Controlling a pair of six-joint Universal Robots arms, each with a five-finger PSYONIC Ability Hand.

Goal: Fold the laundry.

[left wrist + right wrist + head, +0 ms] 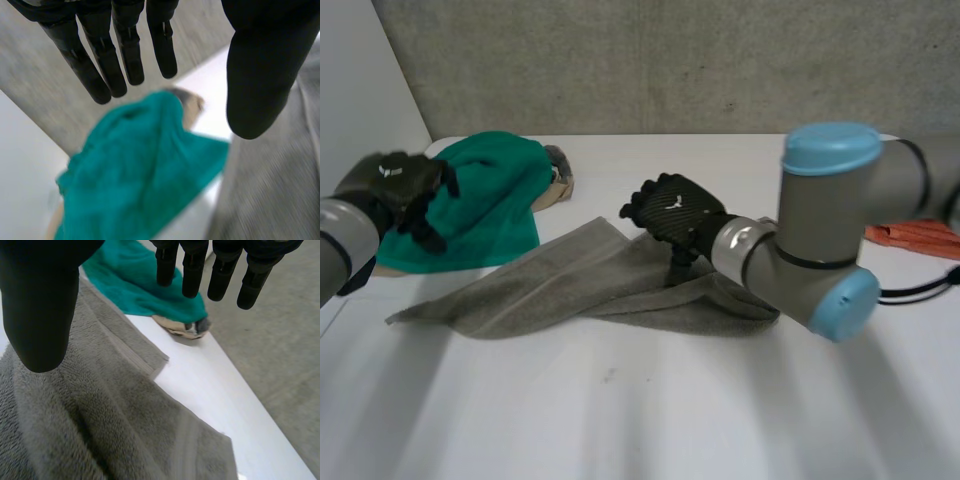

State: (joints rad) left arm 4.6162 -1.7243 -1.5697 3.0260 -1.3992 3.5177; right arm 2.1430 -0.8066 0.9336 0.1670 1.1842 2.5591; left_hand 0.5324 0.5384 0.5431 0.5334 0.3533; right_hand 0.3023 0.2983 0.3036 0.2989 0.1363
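Observation:
A grey towel (590, 280) lies rumpled across the middle of the table, its far corner (157, 365) below my right hand's fingertips. My right hand (670, 212) hovers over the towel's far edge, fingers straight and apart from the thumb, holding nothing. A teal cloth (485, 205) lies bunched at the far left, partly over a beige item (558, 180). My left hand (405, 190) hangs above the teal cloth's left side. In the left wrist view its fingers (120, 50) are straight and spread from the thumb, with the teal cloth (145, 170) below them.
An orange cloth (920, 238) lies at the right, behind my right arm. The table's far edge meets a grey concrete wall (670, 60). A white panel stands at the left. The near part of the white table (650, 410) is bare.

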